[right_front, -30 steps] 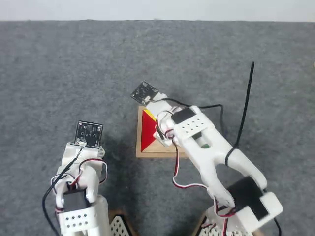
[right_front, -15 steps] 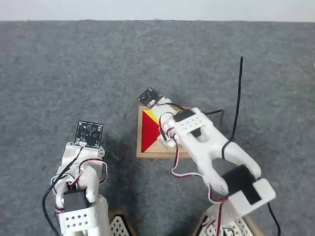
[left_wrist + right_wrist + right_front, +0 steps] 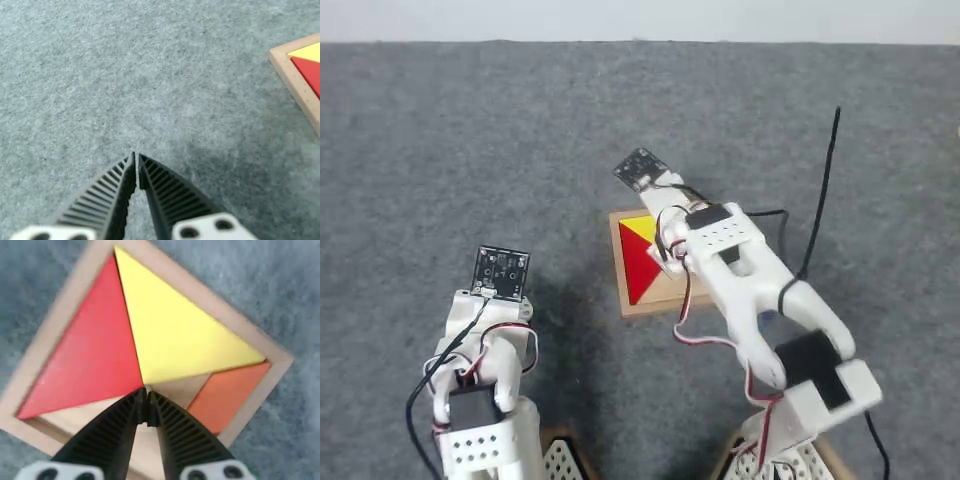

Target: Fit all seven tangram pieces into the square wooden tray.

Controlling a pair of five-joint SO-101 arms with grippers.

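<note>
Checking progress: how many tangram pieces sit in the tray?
3: red triangle and yellow triangle meeting at the centre, orange piece by a corner. The right hand may hide more.

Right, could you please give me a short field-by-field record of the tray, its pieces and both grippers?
Tray: square wooden tray on grey carpet
Pieces inside: red triangle, yellow triangle, orange piece, lying flat
Unfilled: bare wood floor near the middle and along one side
Right gripper: fingers shut, tip over the tray's middle
Left gripper: fingers shut, over bare carpet, apart from the tray
</note>
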